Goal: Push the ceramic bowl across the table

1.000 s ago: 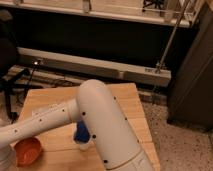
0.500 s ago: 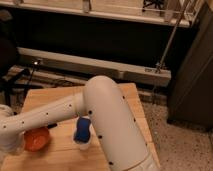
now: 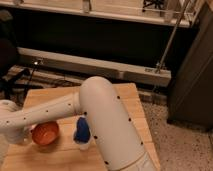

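Table [image 3: 52, 97]: bowl [image 3: 46, 133] sits near its front-left corner. Gripper [image 3: 17, 134] at bowl's left side, fingers pressed together. Push low on the wall, slow and straight, angled clear of cup [image 3: 81, 131] just beside. Count: one table, one arm [image 3: 107, 122], one bowl, one cup, one gripper.

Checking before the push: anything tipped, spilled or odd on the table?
The blue-lined cup stands upright beside the ceramic bowl; no spill visible. The gripper sits image-left of the bowl, shut.
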Controlling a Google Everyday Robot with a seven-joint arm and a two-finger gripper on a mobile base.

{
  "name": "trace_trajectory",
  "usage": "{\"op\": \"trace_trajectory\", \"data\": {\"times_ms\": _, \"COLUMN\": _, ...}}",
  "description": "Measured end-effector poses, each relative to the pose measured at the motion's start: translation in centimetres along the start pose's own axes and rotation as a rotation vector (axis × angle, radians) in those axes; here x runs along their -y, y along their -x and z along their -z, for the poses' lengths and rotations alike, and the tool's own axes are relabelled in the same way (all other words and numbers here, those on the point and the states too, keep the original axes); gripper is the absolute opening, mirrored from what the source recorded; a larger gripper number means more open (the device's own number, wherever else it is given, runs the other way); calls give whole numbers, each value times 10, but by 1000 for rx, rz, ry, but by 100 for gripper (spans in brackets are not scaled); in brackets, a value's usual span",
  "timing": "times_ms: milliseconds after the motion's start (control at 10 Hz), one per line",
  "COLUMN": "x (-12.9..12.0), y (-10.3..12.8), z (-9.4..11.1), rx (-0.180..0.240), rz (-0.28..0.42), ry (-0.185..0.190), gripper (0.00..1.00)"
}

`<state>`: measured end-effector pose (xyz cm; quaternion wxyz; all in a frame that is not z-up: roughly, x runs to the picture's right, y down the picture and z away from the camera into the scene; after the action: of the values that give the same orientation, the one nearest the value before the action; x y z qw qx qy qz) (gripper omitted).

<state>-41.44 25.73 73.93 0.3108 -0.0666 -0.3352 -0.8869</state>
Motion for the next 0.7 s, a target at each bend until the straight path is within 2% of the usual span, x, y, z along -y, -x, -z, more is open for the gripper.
{"op": "trace_trajectory", "data": {"times_ms": 300, "x": -25, "y": -3, "z": 2, "rx": 8, "rz": -59, "ry": 34, "gripper": 0}}
{"op": "trace_trajectory", "data": {"times_ms": 700, "x": -64, "y": 26, "z": 5, "rx": 50, "rz": -168, "ry": 31, "gripper": 0}}
